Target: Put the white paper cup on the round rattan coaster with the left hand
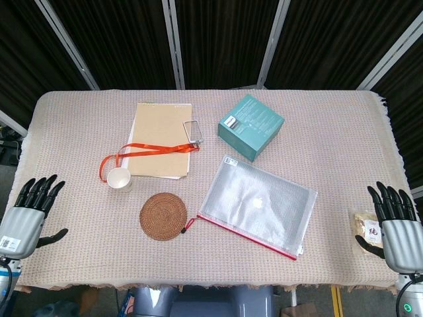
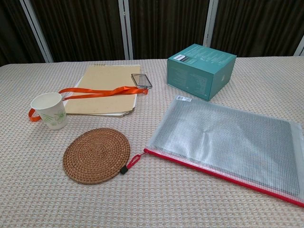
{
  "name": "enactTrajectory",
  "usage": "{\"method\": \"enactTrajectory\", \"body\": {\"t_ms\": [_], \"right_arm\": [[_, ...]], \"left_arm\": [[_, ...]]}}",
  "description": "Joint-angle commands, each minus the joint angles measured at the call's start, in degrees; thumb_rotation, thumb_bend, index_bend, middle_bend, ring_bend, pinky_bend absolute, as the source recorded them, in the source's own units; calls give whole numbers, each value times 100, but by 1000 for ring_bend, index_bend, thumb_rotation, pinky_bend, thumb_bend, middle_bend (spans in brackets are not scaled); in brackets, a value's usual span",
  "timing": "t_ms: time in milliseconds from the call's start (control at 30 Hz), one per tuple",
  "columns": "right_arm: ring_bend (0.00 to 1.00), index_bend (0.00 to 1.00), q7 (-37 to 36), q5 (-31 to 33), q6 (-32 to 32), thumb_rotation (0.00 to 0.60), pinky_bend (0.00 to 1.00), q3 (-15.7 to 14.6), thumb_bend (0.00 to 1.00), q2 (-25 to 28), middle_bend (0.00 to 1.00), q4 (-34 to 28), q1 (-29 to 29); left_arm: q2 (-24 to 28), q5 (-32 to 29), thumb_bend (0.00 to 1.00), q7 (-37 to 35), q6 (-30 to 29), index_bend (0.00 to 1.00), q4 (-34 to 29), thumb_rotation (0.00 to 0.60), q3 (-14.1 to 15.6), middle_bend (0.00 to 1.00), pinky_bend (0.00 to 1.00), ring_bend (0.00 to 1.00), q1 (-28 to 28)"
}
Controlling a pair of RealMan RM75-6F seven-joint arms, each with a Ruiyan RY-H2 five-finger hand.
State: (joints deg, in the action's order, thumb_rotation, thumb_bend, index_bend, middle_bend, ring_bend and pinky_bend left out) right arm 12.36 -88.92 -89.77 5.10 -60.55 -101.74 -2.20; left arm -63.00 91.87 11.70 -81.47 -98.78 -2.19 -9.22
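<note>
The white paper cup [image 1: 119,179] [image 2: 50,110], printed with green leaves, stands upright on the table's left part, just above and left of the round rattan coaster [image 1: 163,216] [image 2: 97,154]. The coaster lies flat with nothing on it. My left hand [image 1: 28,216] hovers at the table's near left corner, fingers spread, holding nothing, well left of the cup. My right hand [image 1: 396,228] is at the near right edge, fingers spread and empty. Neither hand shows in the chest view.
An orange lanyard [image 1: 149,151] with a clear badge holder [image 1: 193,131] lies over a tan folder [image 1: 161,140] behind the cup. A teal box [image 1: 250,127] stands mid-back. A clear zip pouch [image 1: 256,206] lies right of the coaster. A small snack packet [image 1: 367,229] sits by my right hand.
</note>
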Motion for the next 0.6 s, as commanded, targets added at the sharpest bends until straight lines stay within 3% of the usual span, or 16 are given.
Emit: {"method": "enactTrajectory", "body": {"t_ms": [33,233,433,600], "right_arm": [[0,0,80,81,140,600,0,29,0,-32,0,66,-83],[0,0,131,311,311,600,0,98,0,-96,0,102,-170],[0,0,12,605,482,600,0,181,0,-97,0,111,-237],[0,0,-14,884,610,600,0,265,0,-108,0,218,-287]], "left_arm": [[-431,-900,0,165,1344,0,190,600,-509,0,0,0,-887],[-1174,-1860,0,934,2369,25,798,600,-942,0,83,0,-1777],[-1799,-2387,0,1421,2683,85,1473,600,-1099,52,177,27,-2277],[-2097,-2787,0,1589,2906,151,1899,600,-1143,167,314,111,-2511]]}}
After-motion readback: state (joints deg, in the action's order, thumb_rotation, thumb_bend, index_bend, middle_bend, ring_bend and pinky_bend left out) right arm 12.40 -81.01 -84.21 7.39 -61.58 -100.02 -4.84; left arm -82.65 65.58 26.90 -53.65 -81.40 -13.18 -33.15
